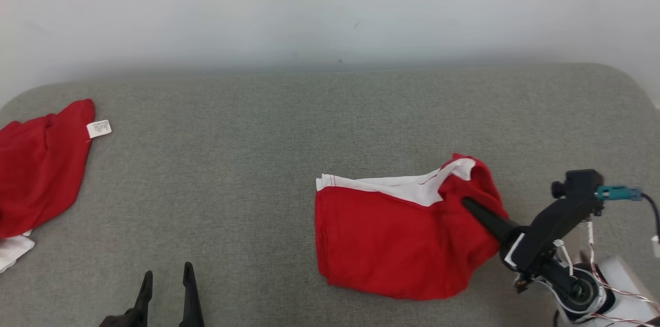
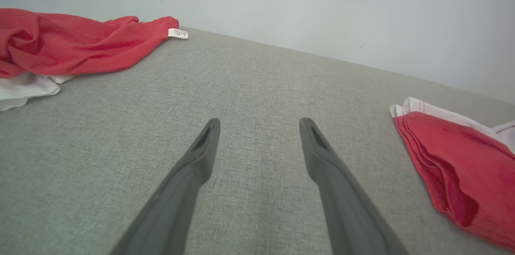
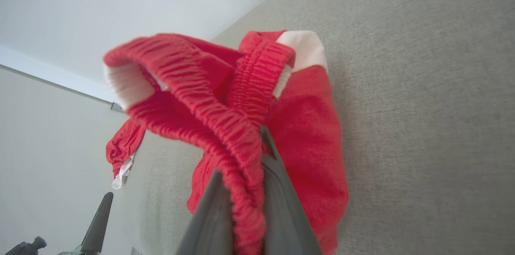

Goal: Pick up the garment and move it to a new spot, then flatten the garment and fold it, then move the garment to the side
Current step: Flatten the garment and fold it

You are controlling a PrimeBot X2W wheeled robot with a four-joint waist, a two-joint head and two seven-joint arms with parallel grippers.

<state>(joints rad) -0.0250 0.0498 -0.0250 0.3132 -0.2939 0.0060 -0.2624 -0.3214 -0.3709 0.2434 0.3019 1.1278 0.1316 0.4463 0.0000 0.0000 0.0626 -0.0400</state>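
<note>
Fold not done yet; folding step in hand.
Right gripper [image 1: 470,205] clamped on the elastic waistband of the folded red-and-white cloth shorts [image 1: 392,244], lying centre-right on the grey fabric surface [image 1: 258,162]. Left gripper [image 1: 168,269] fingers apart, empty. Next: bring the waistband end over the rest of the shorts, let go.

Head cam looks down from above the left claw [image 1: 167,275]; its wrist cam skims low behind it; right wrist cam's jammed against the folded red garment [image 3: 305,126], seen in all three.
</note>
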